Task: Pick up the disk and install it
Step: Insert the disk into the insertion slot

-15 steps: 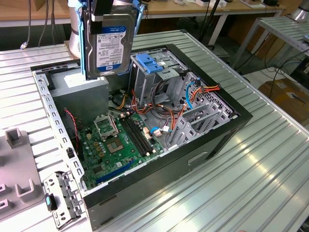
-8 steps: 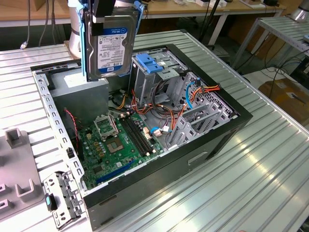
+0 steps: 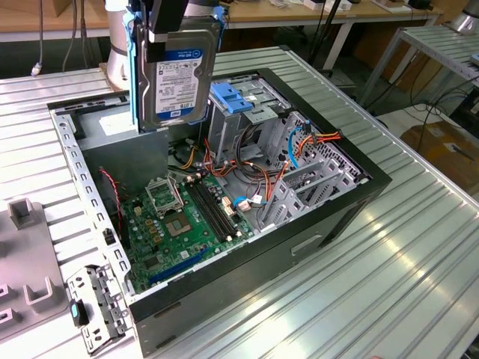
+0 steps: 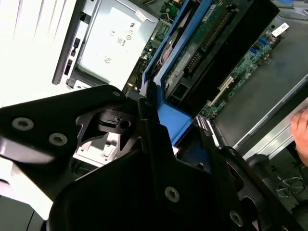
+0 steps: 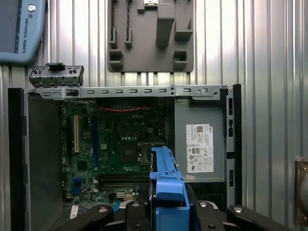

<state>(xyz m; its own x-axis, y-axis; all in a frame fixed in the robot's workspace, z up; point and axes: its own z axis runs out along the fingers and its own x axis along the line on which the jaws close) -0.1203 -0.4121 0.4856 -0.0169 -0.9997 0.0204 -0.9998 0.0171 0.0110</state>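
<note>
The end effector (image 3: 168, 37) pinches the disk (image 3: 178, 82) by its top edge, upright above the open computer case (image 3: 322, 239). It is likely rigid, fairly heavy and shock-sensitive, and best gripped on its blue bracket (image 3: 135, 75).

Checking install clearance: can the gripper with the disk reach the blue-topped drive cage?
Probably yes: the gripper holds the disk upright above the open case, and nothing lies over the blue-topped cage; cables run close beside it.
</note>
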